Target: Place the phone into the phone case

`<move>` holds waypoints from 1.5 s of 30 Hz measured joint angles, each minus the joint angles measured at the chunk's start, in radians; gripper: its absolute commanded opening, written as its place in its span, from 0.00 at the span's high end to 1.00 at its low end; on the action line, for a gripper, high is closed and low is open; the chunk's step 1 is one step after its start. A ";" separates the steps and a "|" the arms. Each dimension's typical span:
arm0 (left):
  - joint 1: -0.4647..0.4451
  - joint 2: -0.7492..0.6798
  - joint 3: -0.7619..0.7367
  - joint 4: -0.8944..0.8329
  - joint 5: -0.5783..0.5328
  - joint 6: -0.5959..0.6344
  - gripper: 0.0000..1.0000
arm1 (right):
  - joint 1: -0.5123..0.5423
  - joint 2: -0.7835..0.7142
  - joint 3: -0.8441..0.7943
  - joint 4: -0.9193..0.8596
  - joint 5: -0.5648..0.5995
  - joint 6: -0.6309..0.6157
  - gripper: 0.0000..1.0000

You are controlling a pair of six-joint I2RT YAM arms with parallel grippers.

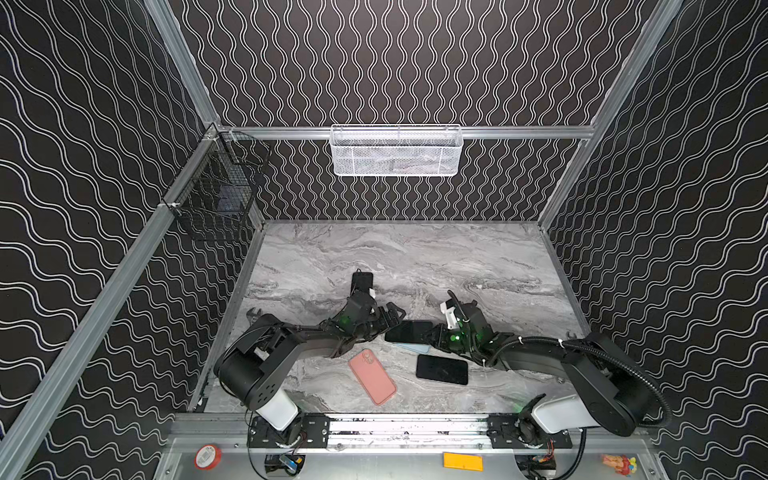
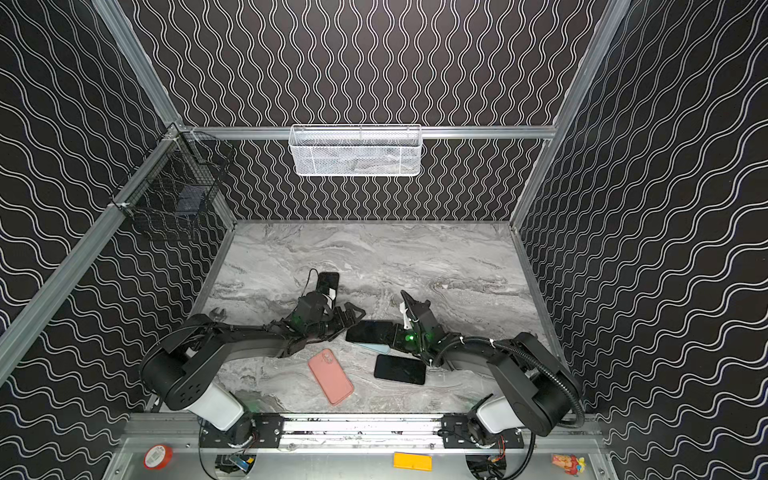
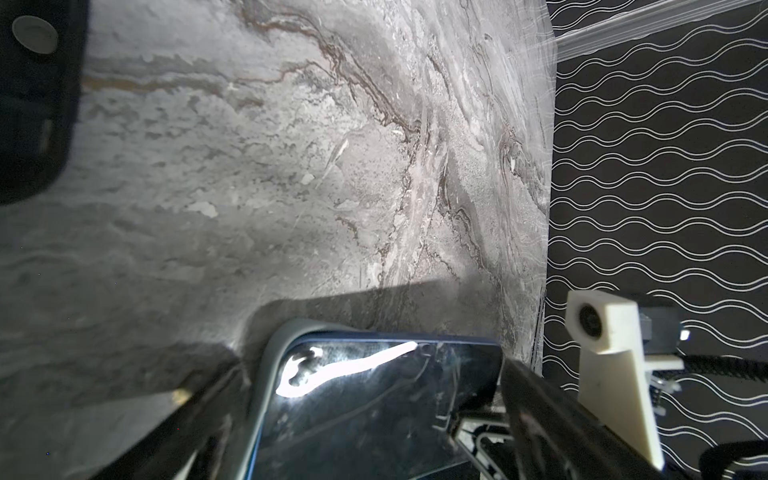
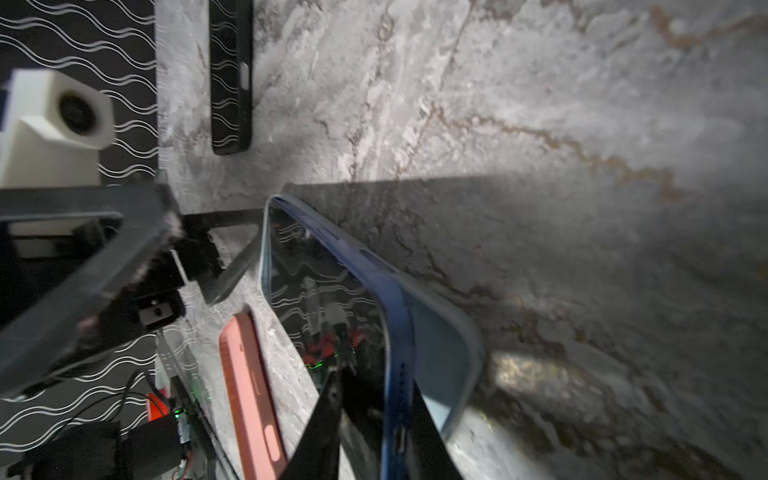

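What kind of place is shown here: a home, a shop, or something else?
Probably a robot test cell: two robot arms on a rail, an aluminium frame holding wavy-patterned walls, a marble-look tabletop.

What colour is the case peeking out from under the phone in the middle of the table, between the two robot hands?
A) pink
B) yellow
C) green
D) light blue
D: the light blue case shows its rim under the dark-screened phone in both top views and in the right wrist view. The pink case lies apart, nearer the front.
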 measured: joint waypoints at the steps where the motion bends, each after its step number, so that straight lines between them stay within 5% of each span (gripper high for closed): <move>1: -0.002 0.001 0.000 0.002 -0.003 -0.003 0.02 | 0.006 -0.003 -0.001 -0.008 0.007 0.000 0.76; 23: -0.020 0.006 -0.006 0.018 0.087 -0.058 0.02 | 0.056 -0.043 0.076 -0.228 0.121 -0.130 0.37; 45: -0.021 -0.020 -0.039 0.035 0.081 -0.201 0.05 | -0.021 0.155 0.298 -0.320 0.126 -0.311 0.36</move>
